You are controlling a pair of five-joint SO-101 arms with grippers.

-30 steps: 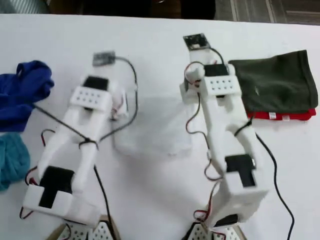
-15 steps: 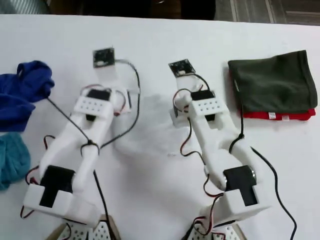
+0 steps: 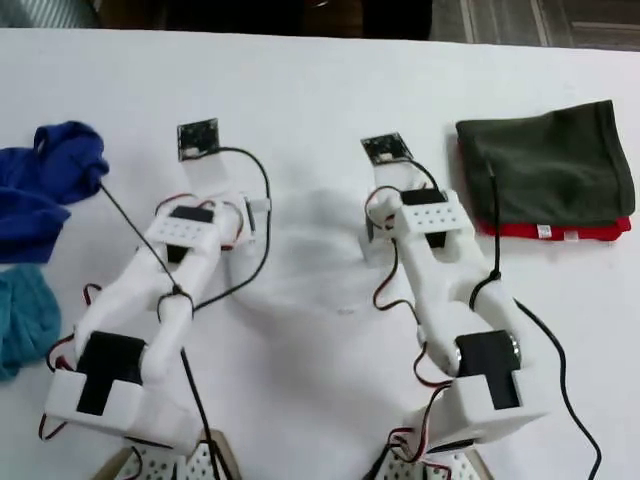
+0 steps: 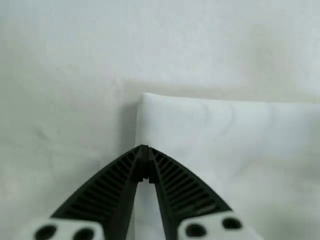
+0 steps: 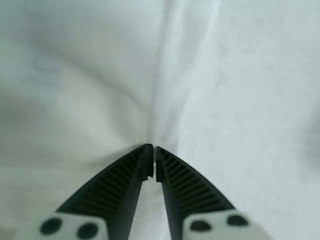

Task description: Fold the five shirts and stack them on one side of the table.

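Note:
A white shirt (image 3: 310,262) lies on the white table between my two arms. My left gripper (image 3: 248,215) is shut on its folded edge near a corner; the left wrist view shows the white shirt (image 4: 225,140) with my left gripper (image 4: 144,152) closed on the edge. My right gripper (image 3: 372,236) is shut on the other side, and in the right wrist view my right gripper (image 5: 151,152) pinches a raised ridge of the white shirt (image 5: 90,90). A folded dark green shirt (image 3: 545,165) rests on a folded red shirt (image 3: 560,232) at the right.
A crumpled blue shirt (image 3: 45,185) and a teal shirt (image 3: 25,320) lie at the table's left edge. The far edge of the table (image 3: 300,60) runs along the top of the high view. Cables trail from both arms.
The left arm has drawn back a little over the table. The right arm swung left away from the green shirt, then came back a little, and now sits lower on the white shirt.

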